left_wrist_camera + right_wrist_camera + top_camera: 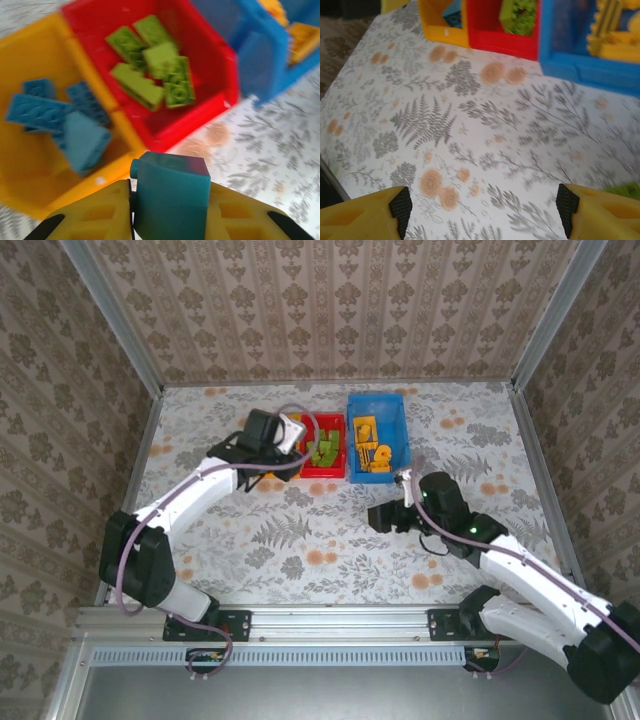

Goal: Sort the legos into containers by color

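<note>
The left gripper (170, 226) holds a blue brick (172, 186) tightly near the yellow bin (31, 56). The right gripper (482, 210) stands wide open over the table (470, 125).

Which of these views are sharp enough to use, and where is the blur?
Top external: sharp, evenly lit, soft shadows only. Left wrist: blurred throughout, worst on the large blue plastic bin; the teal plastic brick in the left claw reads clearest. Right wrist: floral table covering softly blurred, more so at lower right.
</note>
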`<state>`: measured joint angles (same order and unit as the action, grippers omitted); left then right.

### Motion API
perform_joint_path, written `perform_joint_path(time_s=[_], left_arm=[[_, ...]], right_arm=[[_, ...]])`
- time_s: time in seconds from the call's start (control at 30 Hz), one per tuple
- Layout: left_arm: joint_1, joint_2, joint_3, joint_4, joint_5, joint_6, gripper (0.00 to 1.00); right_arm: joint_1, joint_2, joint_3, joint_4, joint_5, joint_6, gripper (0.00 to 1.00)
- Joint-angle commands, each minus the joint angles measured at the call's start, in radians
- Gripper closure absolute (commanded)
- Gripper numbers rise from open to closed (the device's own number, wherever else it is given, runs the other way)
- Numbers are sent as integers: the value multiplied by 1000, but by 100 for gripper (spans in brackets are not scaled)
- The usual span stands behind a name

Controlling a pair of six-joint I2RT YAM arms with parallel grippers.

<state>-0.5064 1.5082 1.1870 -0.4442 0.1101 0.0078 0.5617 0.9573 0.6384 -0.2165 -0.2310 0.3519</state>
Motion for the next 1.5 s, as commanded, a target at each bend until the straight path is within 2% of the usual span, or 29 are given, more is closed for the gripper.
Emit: perform_joint_path(time_s=[0.0, 0.03, 0.17, 0.43, 0.57, 0.7, 0.87, 1.03, 1.17, 1.3, 1.47], left_arm=[[60, 64, 92, -91, -14, -74, 72], [94, 99, 132, -101, -4, -86, 72], [140, 242, 279, -122, -5, -98, 71], [175, 513, 529, -150, 27, -131, 68], [177, 580, 589, -166, 33, -141, 62], [174, 589, 594, -168, 37, -149, 53], [174, 552, 569, -169, 19, -152, 42], [165, 456, 514, -136, 10, -182, 41], [124, 332, 426, -80, -10, -196, 40], [56, 171, 274, 1, 18, -203, 38], [-113, -38, 44, 108, 65, -142, 35]], right_arm=[[28, 83, 73, 91, -17, -59, 21], [32, 106, 84, 112, -16, -54, 21], [35, 163, 116, 158, -7, -33, 21], [35, 201, 155, 143, 19, -36, 21], [35, 196, 155, 135, 31, -33, 21], [36, 183, 142, 128, 50, -23, 20], [22, 154, 133, 101, 101, -19, 19], [-2, 106, 136, -15, 269, 25, 19], [-32, 104, 137, -159, 330, 69, 20], [-76, 108, 114, -288, 344, 168, 20], [-100, 199, 139, -408, 346, 300, 23]])
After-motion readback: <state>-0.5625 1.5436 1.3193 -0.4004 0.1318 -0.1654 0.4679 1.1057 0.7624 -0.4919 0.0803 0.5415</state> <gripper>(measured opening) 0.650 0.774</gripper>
